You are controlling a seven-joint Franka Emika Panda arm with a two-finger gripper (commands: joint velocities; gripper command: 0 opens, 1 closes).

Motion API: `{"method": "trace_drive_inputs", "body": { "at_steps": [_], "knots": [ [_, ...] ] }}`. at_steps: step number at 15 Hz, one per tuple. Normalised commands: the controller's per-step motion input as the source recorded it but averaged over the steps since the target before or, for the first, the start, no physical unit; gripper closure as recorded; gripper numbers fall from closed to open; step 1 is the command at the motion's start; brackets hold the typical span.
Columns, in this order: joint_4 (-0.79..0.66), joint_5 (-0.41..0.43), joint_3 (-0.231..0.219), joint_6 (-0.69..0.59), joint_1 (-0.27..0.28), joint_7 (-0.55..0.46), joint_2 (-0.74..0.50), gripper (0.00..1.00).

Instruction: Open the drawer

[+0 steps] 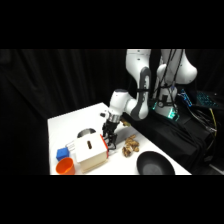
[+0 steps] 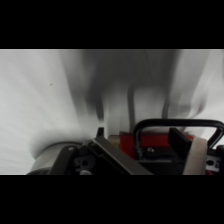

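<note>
The gripper [image 1: 109, 143] hangs at the red front of the drawer [image 1: 104, 145], mid-frame; its fingers are apart. In the wrist view the dark wire loop handle [image 2: 177, 124] arches over the red front. The pale wooden box [image 1: 89, 150] sits on the white table [image 1: 65, 125], beside a blue block [image 1: 62, 153], an orange cup [image 1: 65, 166] and a black pan [image 1: 155, 163].

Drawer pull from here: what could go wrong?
1. The gripper sits right at the red front of the drawer, beside the wire handle. The handle isn't gripped yet, so a pull may slip off.
2. The box looks light and unfixed, so it may slide with the pull.
3. The brown object lies in the likely pull path.
</note>
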Motion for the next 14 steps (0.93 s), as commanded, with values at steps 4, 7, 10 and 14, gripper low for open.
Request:
{"method": "trace_drive_inputs", "body": {
  "at_steps": [4, 7, 10, 14],
  "knots": [
    [-0.03, -0.108, -0.099, 0.06, 0.037, -0.02, 0.01, 0.0],
    [-0.16, -0.093, -0.088, 0.12, 0.067, -0.03, -0.05, 0.0],
    [-0.24, -0.076, -0.091, 0.17, 0.099, -0.02, -0.07, 0.0],
    [-0.39, -0.051, -0.109, 0.21, 0.144, -0.02, -0.18, 0.0]
  ]
}}
